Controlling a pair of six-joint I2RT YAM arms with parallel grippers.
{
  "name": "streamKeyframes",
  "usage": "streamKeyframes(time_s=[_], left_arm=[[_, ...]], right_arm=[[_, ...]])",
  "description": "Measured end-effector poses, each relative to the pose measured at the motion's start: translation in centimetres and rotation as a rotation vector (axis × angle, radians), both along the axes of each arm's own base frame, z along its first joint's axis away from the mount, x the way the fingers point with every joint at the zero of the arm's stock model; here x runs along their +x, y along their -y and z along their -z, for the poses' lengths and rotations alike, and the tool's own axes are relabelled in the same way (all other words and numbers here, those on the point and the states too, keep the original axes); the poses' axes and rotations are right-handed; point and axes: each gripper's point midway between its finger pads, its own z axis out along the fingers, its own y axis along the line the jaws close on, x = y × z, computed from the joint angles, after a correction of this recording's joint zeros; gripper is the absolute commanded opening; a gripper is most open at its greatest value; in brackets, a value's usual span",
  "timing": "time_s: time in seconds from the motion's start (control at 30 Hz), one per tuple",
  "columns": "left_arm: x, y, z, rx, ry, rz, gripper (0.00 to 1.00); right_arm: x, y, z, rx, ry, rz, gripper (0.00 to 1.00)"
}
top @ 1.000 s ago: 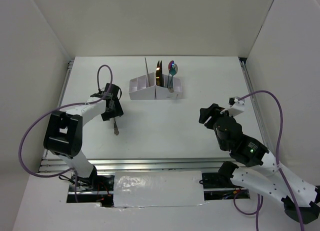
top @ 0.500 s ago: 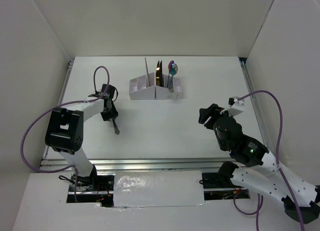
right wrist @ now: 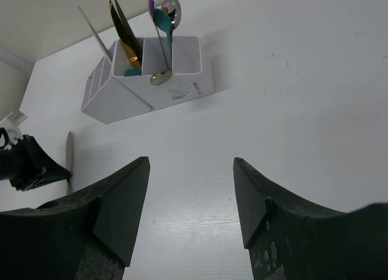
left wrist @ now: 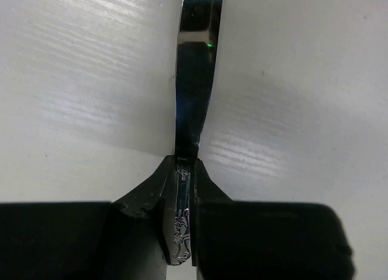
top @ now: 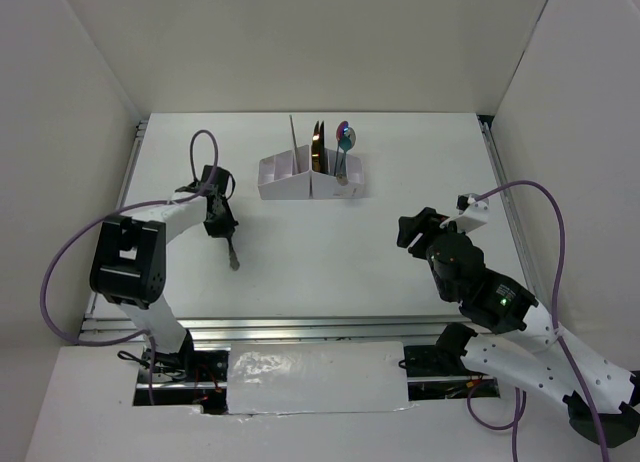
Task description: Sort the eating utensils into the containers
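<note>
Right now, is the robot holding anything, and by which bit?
Yes. The left pincer is shut on a silver utensil, pinching its patterned handle end. The right pincer is open and empty.

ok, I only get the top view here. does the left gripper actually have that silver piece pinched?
Observer: Yes. Left wrist shows the left gripper shut on the silver utensil, at its engraved end.
Operator: Right gripper carrying anything?
Observer: No. Right wrist shows the right gripper open, nothing between its fingers.
Operator: Anything teal in the box?
Observer: Yes, a teal spoon stands in the organizer box.
</note>
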Motion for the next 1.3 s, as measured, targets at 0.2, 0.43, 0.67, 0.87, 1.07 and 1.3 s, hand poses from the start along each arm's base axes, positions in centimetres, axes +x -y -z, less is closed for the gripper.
streamKeyframes(time_s=[0.2,0.43,0.67,0.87,1.07,1.3], left_arm=[[0.5,0.4,-4.5,-0.014,0.072,0.049,0.09],[3.1,1.4,-15.2,-0.035,0.372,0.114,0.12],[3.2,2.4,-15.4,-0.011,0.362,0.193,0.34],[1.5,3.2,-8.2,0.017,0.166,0.252,0.55],[0.3,3.8,-4.6,0.014,0.054,0.281,0.66],[-0.1,4.7,-2.0,0.022,-0.023,0.327,0.67]], right_arm=[[0.0,0.0,-0.1,-0.001,0.002,0.0,0.66],[-0.1,0.1,-0.1,0.002,0.005,0.001,0.66],[-0.2,0.3,-0.4,0.011,0.015,0.003,0.66],[-0.2,0.3,-0.4,0.012,0.015,0.002,0.66],[-0.2,0.2,-0.4,0.012,0.015,0.001,0.66],[-0.2,0.2,-0.3,0.011,0.013,0.0,0.66]])
